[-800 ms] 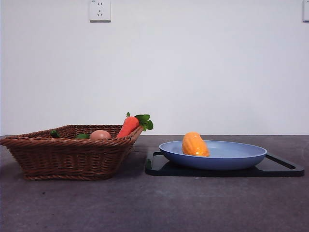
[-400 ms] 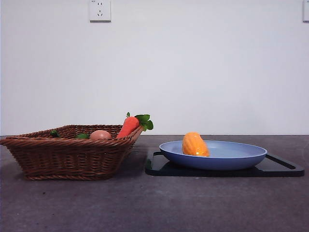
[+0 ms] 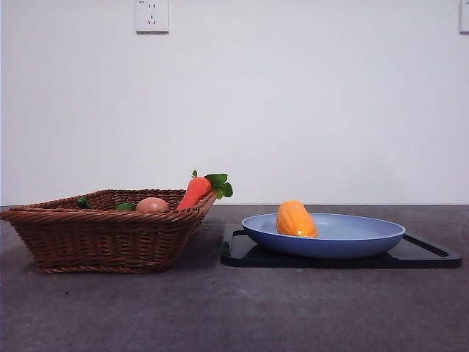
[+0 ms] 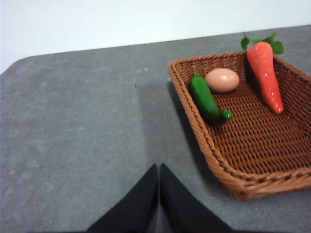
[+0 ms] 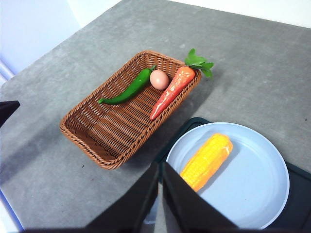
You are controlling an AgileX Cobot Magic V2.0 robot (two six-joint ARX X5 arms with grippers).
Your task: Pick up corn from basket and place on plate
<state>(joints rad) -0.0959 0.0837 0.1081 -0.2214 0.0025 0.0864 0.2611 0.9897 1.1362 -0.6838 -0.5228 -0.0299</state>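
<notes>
Corn (image 5: 206,161) lies loose on the plate (image 5: 262,194), long axis slanting away from the right tool (image 5: 160,170), which hangs well above and short of it, pressed together, empty. Left tool (image 4: 159,171) also closed, beside basket (image 4: 204,145).

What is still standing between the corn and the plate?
Nothing visible does. The corn already lies on the plate, apart from the basket. The right pincer is shut high up, short of the plate, and the left pincer is shut over bare table beside the basket.
</notes>
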